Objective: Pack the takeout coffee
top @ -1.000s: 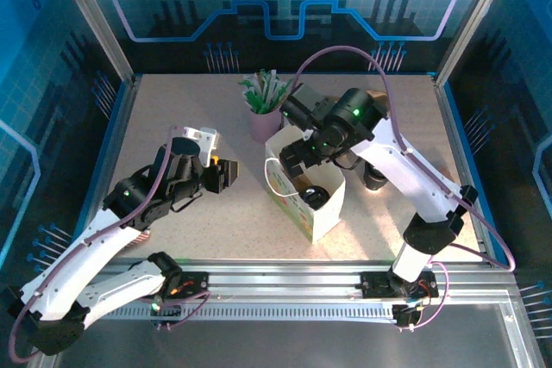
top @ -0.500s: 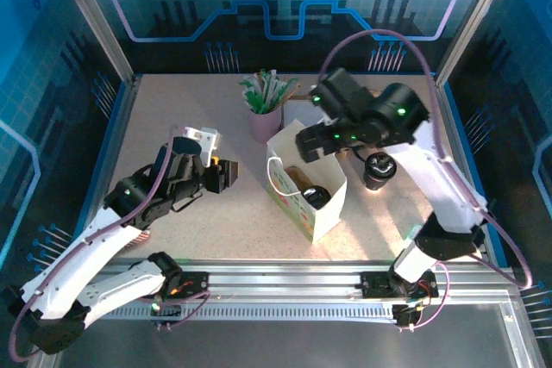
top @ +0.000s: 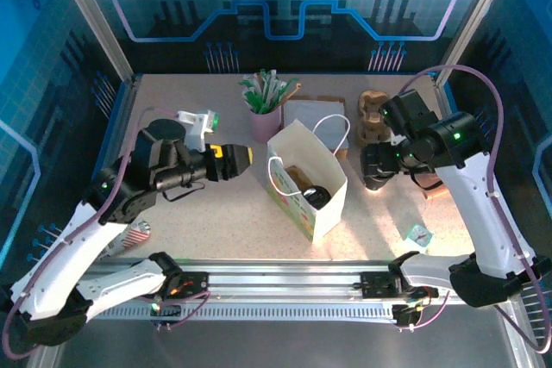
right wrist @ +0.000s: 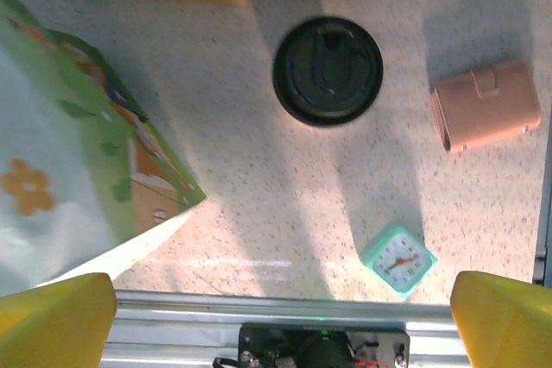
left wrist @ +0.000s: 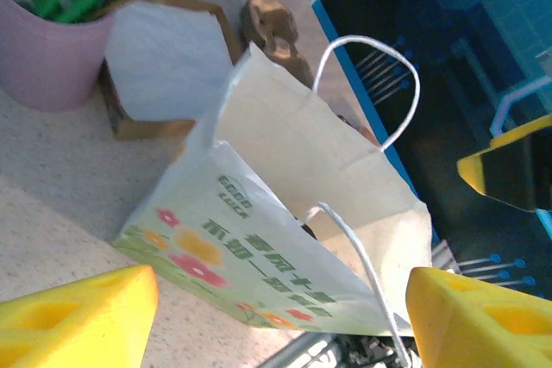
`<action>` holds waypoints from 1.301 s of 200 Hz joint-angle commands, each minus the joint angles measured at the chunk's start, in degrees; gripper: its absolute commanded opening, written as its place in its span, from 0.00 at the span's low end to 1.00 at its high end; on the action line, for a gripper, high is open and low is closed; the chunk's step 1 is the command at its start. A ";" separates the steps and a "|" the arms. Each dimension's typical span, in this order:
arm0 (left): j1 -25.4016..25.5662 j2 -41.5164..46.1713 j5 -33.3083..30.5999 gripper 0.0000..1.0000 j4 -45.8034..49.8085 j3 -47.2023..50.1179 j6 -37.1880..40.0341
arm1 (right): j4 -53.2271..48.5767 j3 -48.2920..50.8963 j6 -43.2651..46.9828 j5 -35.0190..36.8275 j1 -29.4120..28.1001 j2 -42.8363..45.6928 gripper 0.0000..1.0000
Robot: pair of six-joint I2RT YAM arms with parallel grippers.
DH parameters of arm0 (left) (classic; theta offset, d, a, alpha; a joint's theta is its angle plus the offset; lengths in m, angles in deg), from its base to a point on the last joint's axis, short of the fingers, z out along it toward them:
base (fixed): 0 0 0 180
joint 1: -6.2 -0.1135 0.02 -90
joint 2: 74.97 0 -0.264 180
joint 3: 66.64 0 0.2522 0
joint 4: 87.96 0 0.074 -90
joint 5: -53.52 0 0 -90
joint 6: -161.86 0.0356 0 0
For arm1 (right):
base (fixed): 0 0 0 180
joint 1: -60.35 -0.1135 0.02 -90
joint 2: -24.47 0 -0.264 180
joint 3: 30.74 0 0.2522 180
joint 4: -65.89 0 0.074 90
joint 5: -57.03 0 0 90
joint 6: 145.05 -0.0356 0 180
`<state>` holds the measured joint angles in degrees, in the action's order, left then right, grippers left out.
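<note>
Right wrist view: my right pincer (right wrist: 280, 321) hangs wide open, empty, above the lidded takeout coffee (right wrist: 328, 69), probably aligning a grasp; paper bag (right wrist: 78, 161) stands open to its left.

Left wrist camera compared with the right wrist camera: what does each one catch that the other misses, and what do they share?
Left wrist, not right wrist: a pink cup of green-and-white sachets, and the white rope handles over the bag's open top.
Right wrist, not left wrist: the coffee's black round lid seen from above, a small pinkish-tan wallet and a mint-green clock.
Both: the flower-printed paper bag, the box with the pale top behind it, and the speckled tabletop.
</note>
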<state>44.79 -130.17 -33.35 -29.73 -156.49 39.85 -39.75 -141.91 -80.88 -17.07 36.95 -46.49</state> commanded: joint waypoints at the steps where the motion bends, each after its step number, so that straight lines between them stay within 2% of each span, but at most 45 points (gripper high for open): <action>1: 3.34 -2.54 0.63 0.77 2.61 -2.74 -4.08 | 2.56 4.17 1.57 -4.20 4.90 2.10 1.00; 35: 6.37 -6.37 0.12 0.76 3.34 -3.91 -6.25 | 5.49 9.69 0.16 -5.01 10.70 3.14 1.00; 56: 7.74 -7.98 -1.03 0.70 4.11 -4.51 -6.40 | 7.94 12.86 -0.22 -7.50 13.98 3.63 1.00; 80: 8.13 -8.83 -1.55 0.63 4.05 -4.51 -6.93 | 9.74 15.08 -0.62 -7.70 15.17 3.11 1.00; 136: 8.35 -11.40 -1.25 0.34 3.78 -5.88 -6.76 | 13.75 18.33 -0.72 -7.00 16.85 0.70 1.00; 171: 8.35 -12.19 -1.37 0.20 3.76 -6.10 -6.42 | 16.65 20.61 -0.81 -8.07 18.01 -1.09 1.00; 202: 8.37 -11.90 -2.09 0.00 4.29 -6.13 -6.07 | 18.43 21.34 -1.03 -8.46 19.02 -3.75 1.00; 260: 8.35 -10.98 -3.55 0.00 5.24 -5.60 -5.28 | 18.30 18.22 -1.08 -7.57 19.22 -10.46 1.00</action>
<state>52.88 -142.08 -35.62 -25.84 -160.73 33.21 -21.28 -121.32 -81.16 -24.90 55.29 -54.18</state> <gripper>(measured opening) 0.053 0.996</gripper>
